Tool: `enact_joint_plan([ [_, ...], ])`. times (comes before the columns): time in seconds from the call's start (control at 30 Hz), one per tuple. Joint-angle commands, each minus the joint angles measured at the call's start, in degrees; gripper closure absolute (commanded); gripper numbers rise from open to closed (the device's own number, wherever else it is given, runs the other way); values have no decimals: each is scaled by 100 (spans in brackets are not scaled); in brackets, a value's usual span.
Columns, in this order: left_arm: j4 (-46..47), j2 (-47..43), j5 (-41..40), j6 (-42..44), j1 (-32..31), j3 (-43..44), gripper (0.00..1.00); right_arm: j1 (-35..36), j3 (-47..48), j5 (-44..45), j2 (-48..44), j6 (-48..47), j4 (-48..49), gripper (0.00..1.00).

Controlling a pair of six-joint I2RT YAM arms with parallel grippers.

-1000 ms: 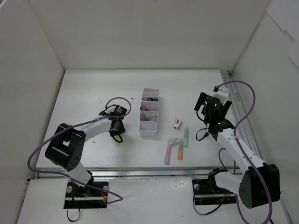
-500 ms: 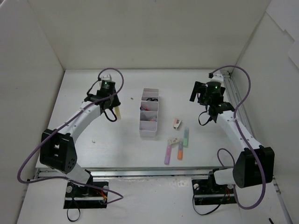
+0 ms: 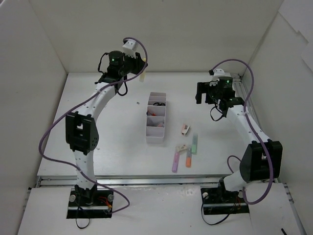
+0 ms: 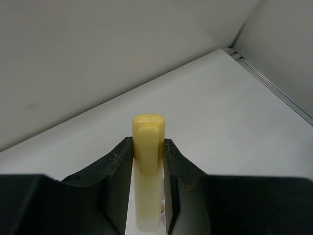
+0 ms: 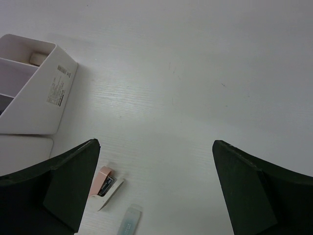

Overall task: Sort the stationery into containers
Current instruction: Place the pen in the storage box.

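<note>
The left gripper [image 4: 147,143] is clenched on a chunky pale yellow plastic highlighter [image 4: 148,126]. The pen is pinched on both flanks with its rounded cap standing out past the fingertips. In the overhead view this arm is stretched to the far side of the white table [image 3: 98,122]. It holds the highlighter in the air close to the white back wall [image 3: 161,39], just beyond and left of the far end of the narrow white plastic organiser tray [image 3: 154,139].

The step in hand looks like the carry to the tray. To do it well, the arm should come back towards the near side. The pen's long axis should be lined up with a compartment, lowered until the cap is inside the walls, and only then let go. Which cell suits it I cannot tell, as the contents are too small to read.

The right gripper [image 5: 155,142] is spread wide and empty, hovering right of the tray. Below it lie a pink-and-white mini stapler and the tip of a pale green highlighter [image 5: 128,221].

Room is tight at the far wall. The table to the left of the tray gives the left arm more freedom. A purple highlighter [image 3: 175,161] and an orange highlighter [image 3: 189,157] lie near the tray's near-right corner, on the right arm's side. The metal rail [image 3: 247,112] along the right edge hems in that arm.
</note>
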Motion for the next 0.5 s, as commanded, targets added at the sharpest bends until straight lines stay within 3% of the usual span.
enact_joint_plan([
  [0.0, 1044, 363, 1869, 175, 62, 723, 100, -184, 294, -461, 24, -309, 202, 2],
  [0.1, 1378, 786, 2616, -115, 62, 1059, 100, -273, 189, -523, -55, -274, 202, 2],
  [0.27, 2696, 1295, 3565, -957, 62, 1069, 100, -352, -92, -585, -353, -273, 202, 2],
  [0.47, 3778, 1692, 3989, -1908, -52, 1060, 100, -369, -339, -558, -687, -308, 194, 2],
])
